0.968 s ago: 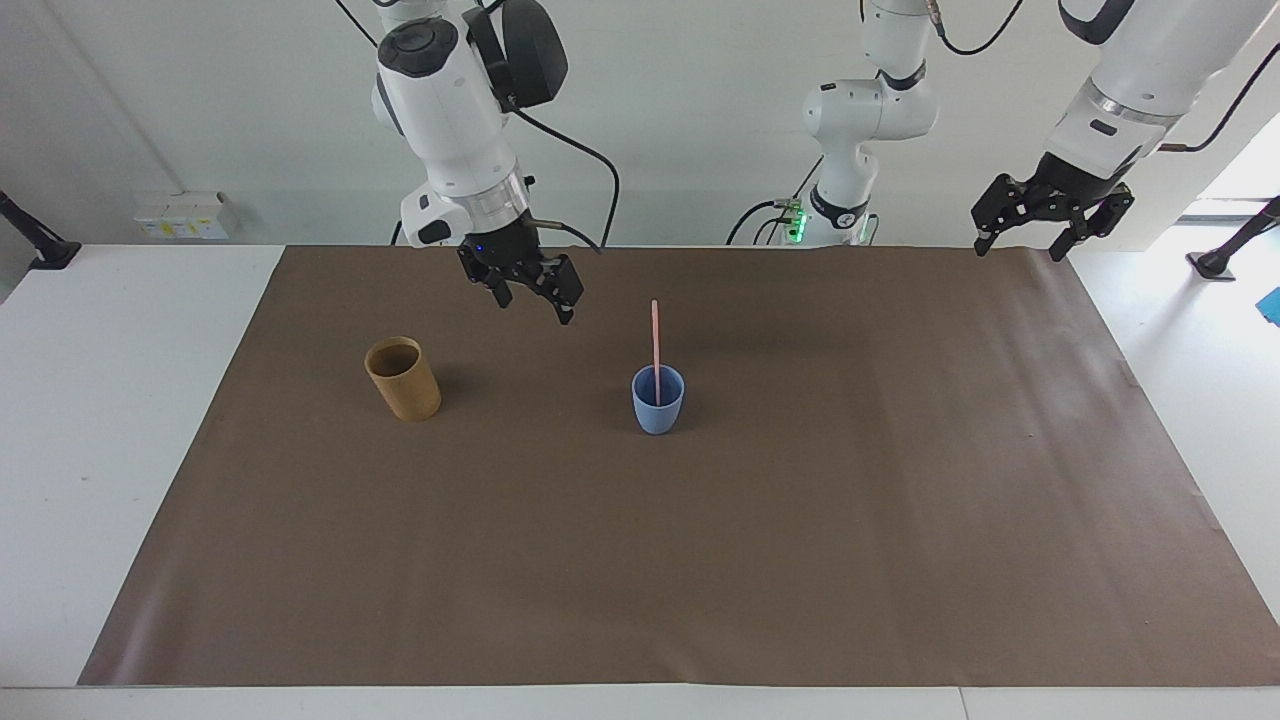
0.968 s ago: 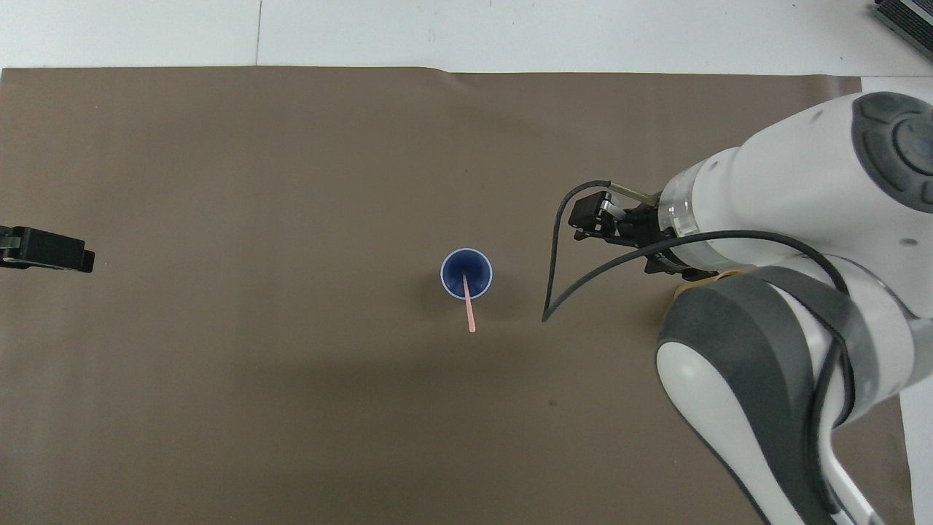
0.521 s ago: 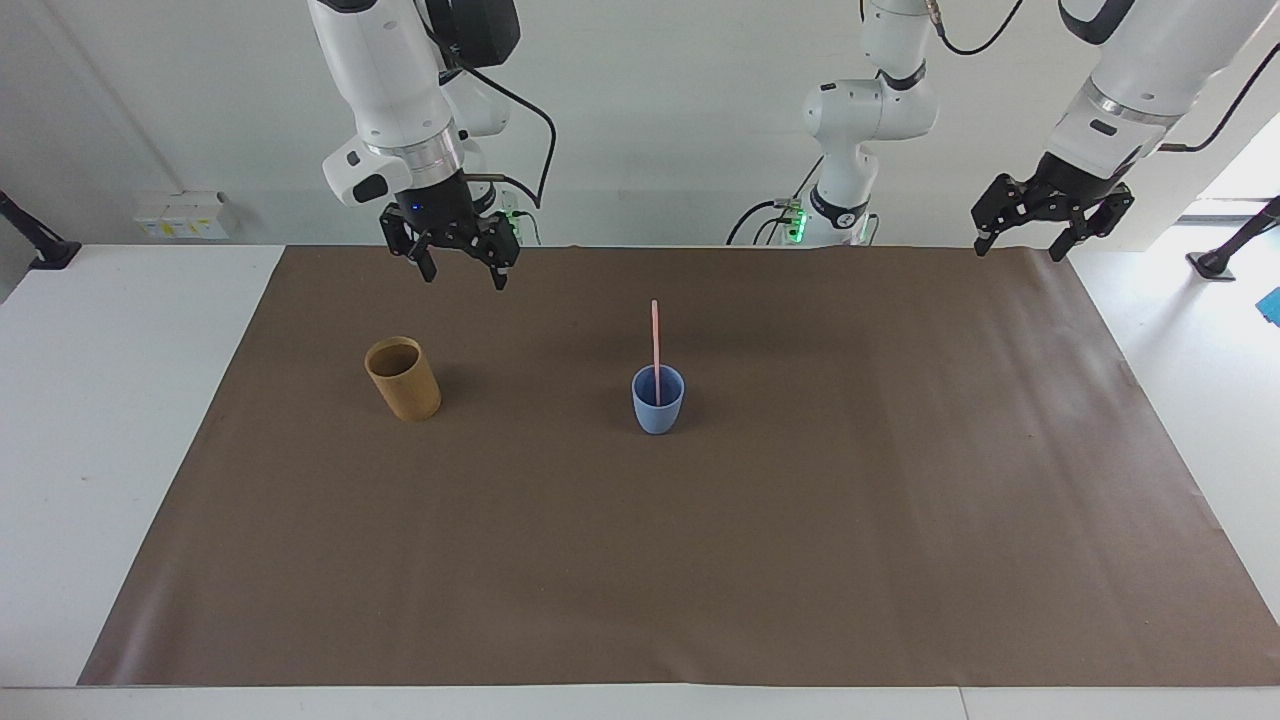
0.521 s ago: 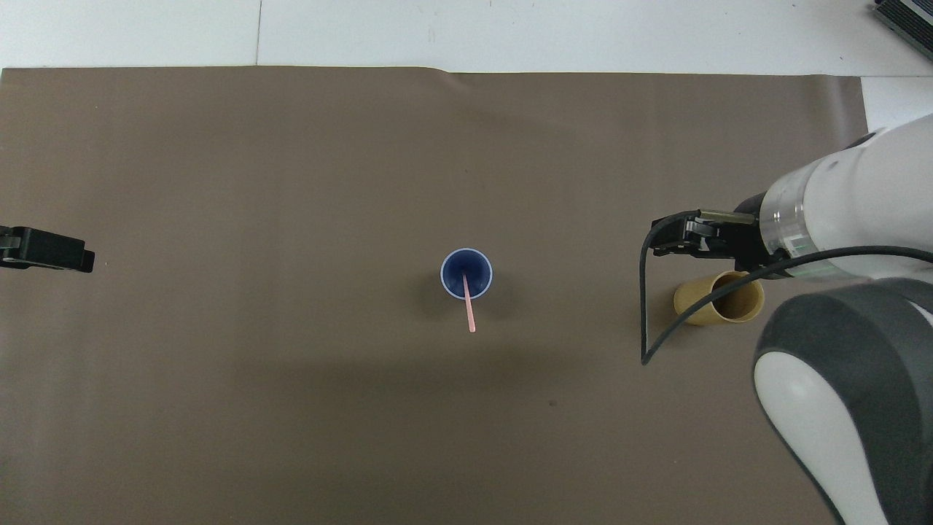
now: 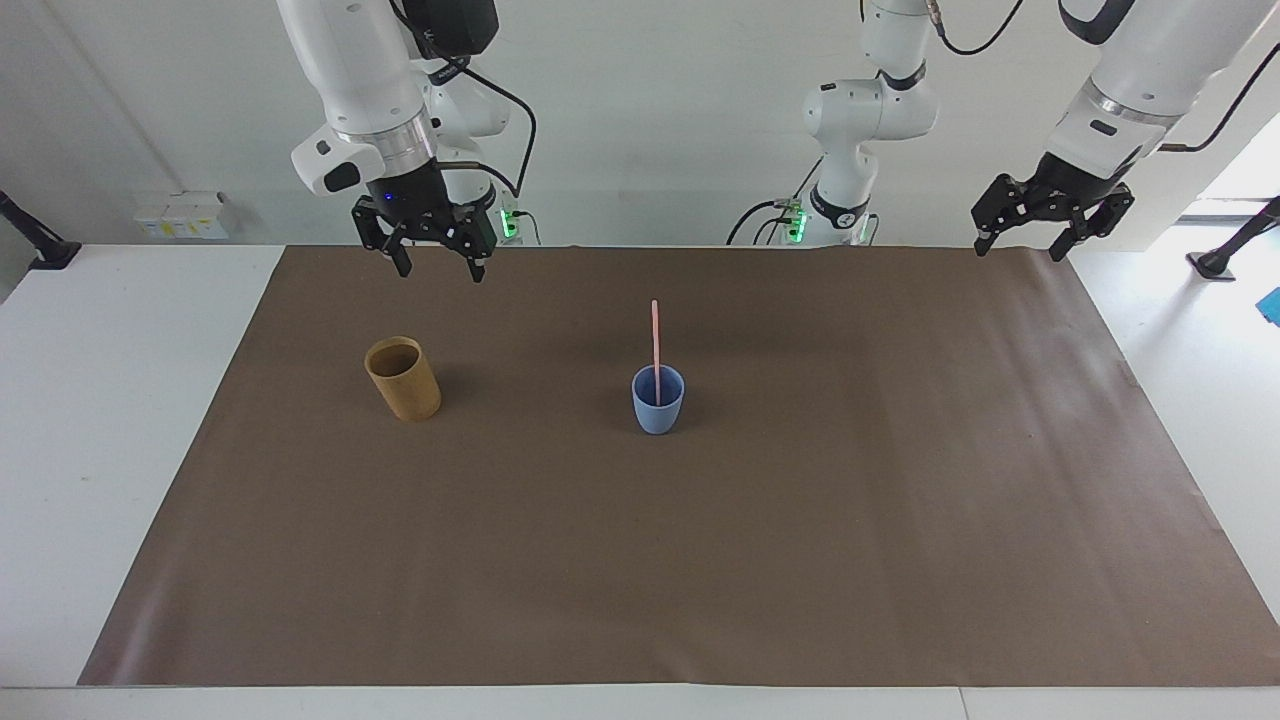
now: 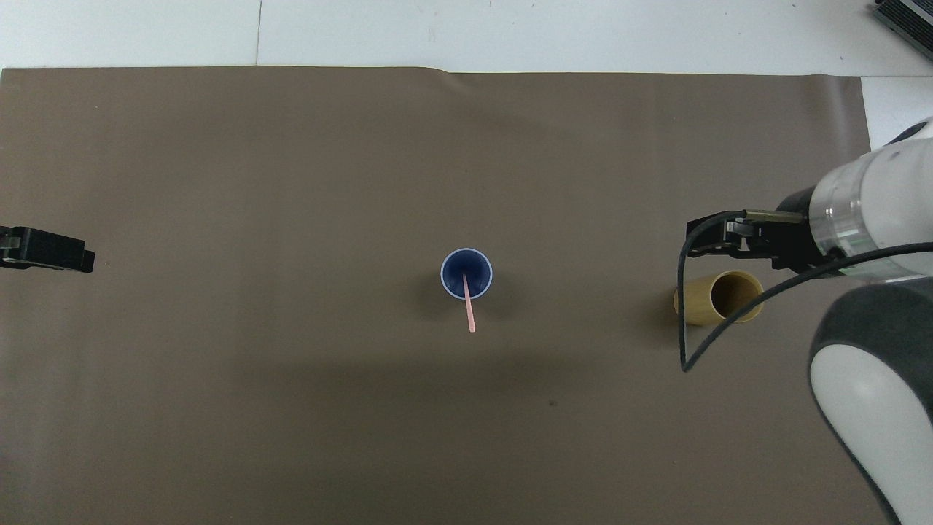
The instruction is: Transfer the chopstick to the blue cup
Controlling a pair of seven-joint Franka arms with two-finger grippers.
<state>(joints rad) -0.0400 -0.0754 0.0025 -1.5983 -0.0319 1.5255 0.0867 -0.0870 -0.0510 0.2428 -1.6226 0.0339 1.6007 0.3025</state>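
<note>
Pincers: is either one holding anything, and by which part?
Nothing is held: the right pincer and the left pincer hang open and empty.

Right arm: comes down from its base at the right arm's end of the table, forearm near vertical, wrist pointing down.
Right gripper: raised in the air, fingers spread apart, nothing between them.
Left arm: slants down from the left arm's end, waiting.
Left gripper: raised, fingers apart and empty; in the overhead view only its dark tip shows, so the spread is probably wide.
</note>
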